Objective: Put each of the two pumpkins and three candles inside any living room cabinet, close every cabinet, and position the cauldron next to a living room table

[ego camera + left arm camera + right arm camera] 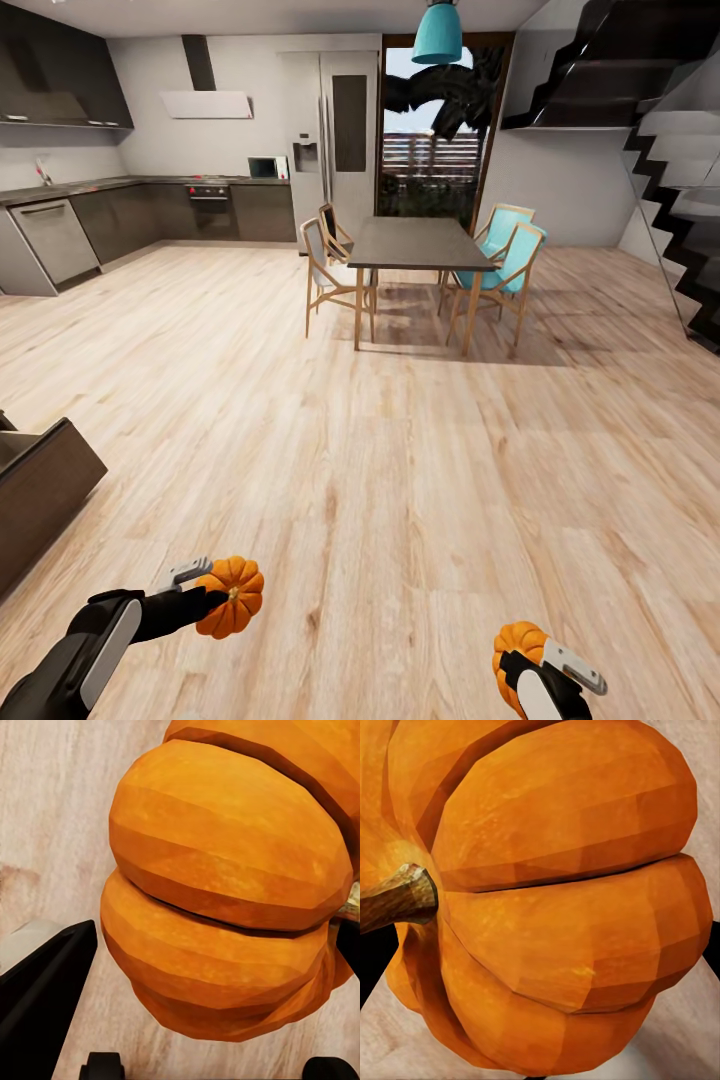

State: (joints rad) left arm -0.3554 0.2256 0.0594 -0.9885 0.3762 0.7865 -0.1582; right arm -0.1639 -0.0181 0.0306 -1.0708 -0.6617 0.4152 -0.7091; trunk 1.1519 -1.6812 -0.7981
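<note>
Right now we carry 2 pumpkins over the wooden floor (400, 500), 1 in each gripper, with the cabinet (45, 490) low at the left edge of the head view, its dark top corner jutting toward us.

Starting at the left, the left gripper (205, 592) has its jaws closed on the left pumpkin (232, 597), which hangs clear above the floor. Its stem end faces roughly up, toward the head camera, so its short axis is nearly upright rather than level. In the left wrist view the left pumpkin (225, 892) bulges well past the black fingers (45, 997), and we judge the hold sits on rounded ribs; a jolt while the base turns could let it roll out and drop.

Further right, the dining table (415, 243) and its chairs (500, 265) stand well ahead, not the goal.

At the right, the right gripper (535, 665) has its jaws shut around the right pumpkin (518, 645), close to the frame's bottom edge. In the right wrist view the right pumpkin (562, 900) shows its stem (397, 896) end facing up, so it too is roughly upright. We judge the same slip risk here, plus a knock against the cabinet edge as we swing left toward it.
</note>
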